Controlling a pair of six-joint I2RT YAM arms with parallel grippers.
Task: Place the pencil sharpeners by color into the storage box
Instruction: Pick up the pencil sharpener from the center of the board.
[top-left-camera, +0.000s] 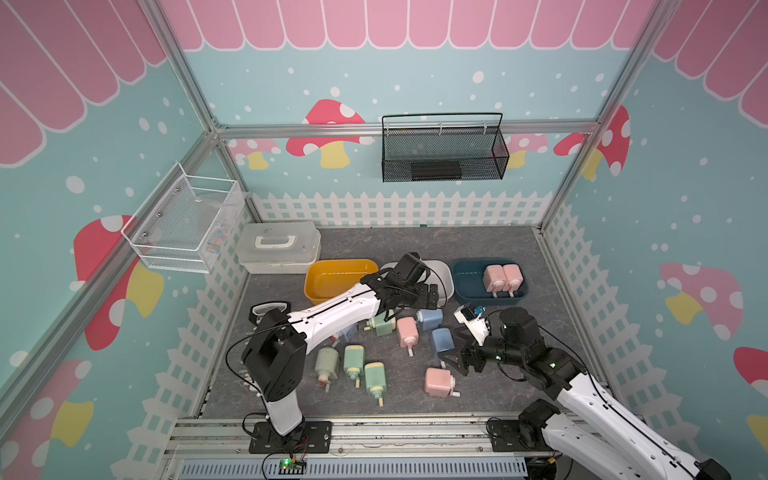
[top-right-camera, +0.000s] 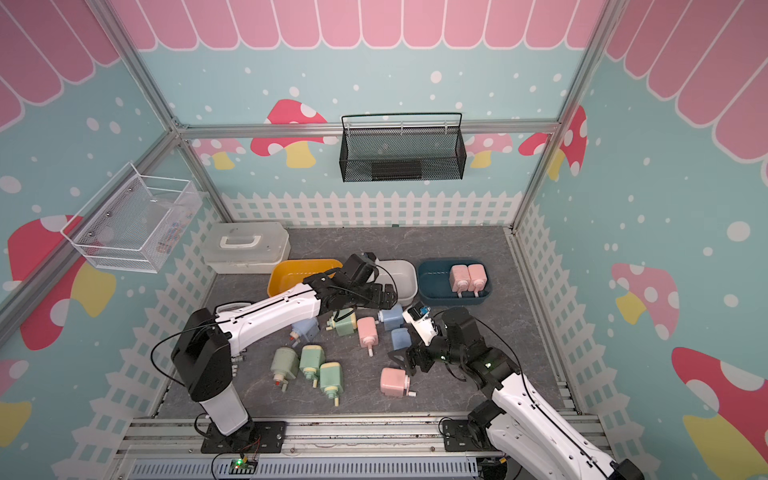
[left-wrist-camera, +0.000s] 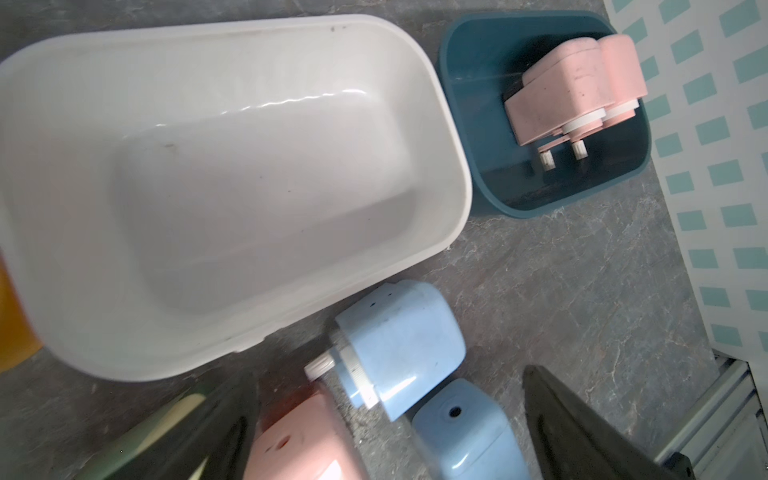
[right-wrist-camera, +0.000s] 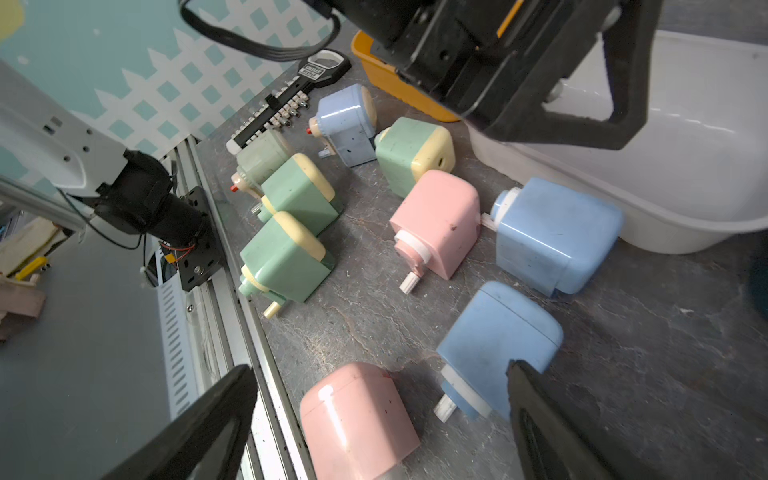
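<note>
Far left at the back, a lidded white case (top-left-camera: 278, 248) sits against the wall, and a black-and-white bar tool (right-wrist-camera: 286, 104) lies near the left arm's elbow. The yellow bin (top-left-camera: 328, 282) is next along. In front of it, three green sharpeners (top-left-camera: 353, 361) lie side by side on the surface (top-left-camera: 498, 395), long axes running back to front, crank stubs toward the near rail. A half-hidden blue sharpener (top-right-camera: 305, 328) shows under the left forearm in a top view, red-tipped stub to the left. The fourth green sharpener (top-left-camera: 380, 324) lies crosswise, stub pointing left. The middle pink sharpener (top-left-camera: 407, 331) lies back to front, crank toward me. I read the left gripper (top-left-camera: 430, 297) as jaws wide apart, gripping nothing, hovering over the near wall of the white bin (left-wrist-camera: 249, 166). Below it, the blue sharpener by the white bin (top-left-camera: 430, 319) lies just beside that wall, long axis left to right, crank end facing left toward the pink one. The second blue sharpener (top-left-camera: 442, 338) sits just in front, crank toward the near rail. The near pink sharpener (top-left-camera: 438, 381) lies crosswise, stub pointing right. The right gripper (top-left-camera: 451, 363) hangs well above these last two, jaws spread, clamped on nothing. Farthest right, the dark blue bin (top-left-camera: 465, 291) holds two pink sharpeners (top-left-camera: 494, 279), touching side by side, cranks toward its near wall.
</note>
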